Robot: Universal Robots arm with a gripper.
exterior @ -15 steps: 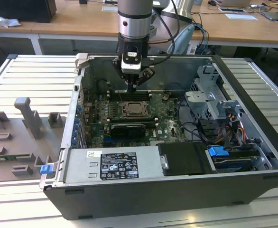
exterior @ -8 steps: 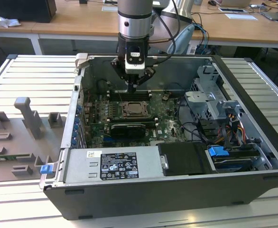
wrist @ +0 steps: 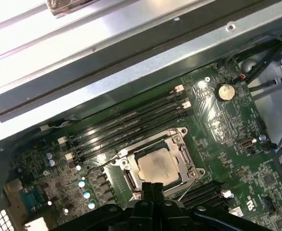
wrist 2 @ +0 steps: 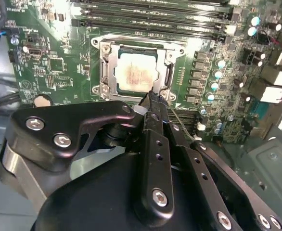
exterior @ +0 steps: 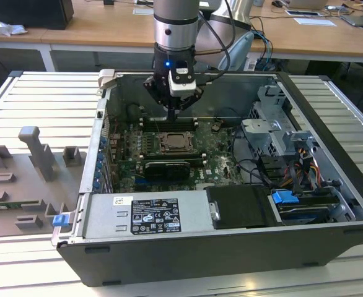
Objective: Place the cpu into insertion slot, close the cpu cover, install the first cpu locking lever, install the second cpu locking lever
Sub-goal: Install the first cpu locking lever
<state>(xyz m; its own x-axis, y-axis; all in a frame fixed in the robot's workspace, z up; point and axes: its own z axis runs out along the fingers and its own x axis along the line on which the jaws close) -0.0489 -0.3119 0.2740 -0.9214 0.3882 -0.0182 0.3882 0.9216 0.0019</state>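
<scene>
One silver power supply box point(exterior: 145, 215) nearest in the exterior view, along the front wall of an open computer case point(exterior: 200, 257) laid flat on a slatted metal desk point(exterior: 39, 99). Grey moulded holders point(exterior: 39, 154) on that desk toward the exterior view's left, apart from the case. Just behind the box, a long black card point(exterior: 166, 168) across the green circuit board point(exterior: 222, 162). Beyond the card, the insertion slot point(wrist 2: 102, 53) with the cpu point(wrist 2: 137, 72) seated flat inside, pale face up. Around the chip, the cpu cover point(wrist 2: 109, 67) lowered, with the chip showing through its square cut-out. In the first wrist view, one wire lever point(wrist: 105, 161) along one flank of the socket and another wire lever point(wrist: 186, 188) slanting off the opposite flank; latched or loose, cannot tell. Above the socket's far edge, the end effector point(exterior: 172, 116), pointing straight down from the arm point(exterior: 175, 25), fingers point(wrist 2: 155, 144) pressed together with nothing visible between them; held in the air, clear of the cover. Under it, a bank of black memory slots point(exterior: 150, 124). Farther toward the exterior view's right, a grey drive cage point(exterior: 280, 127) and bundled cables point(exterior: 305, 167). Farthest back, wooden desks point(exterior: 95, 34).
</scene>
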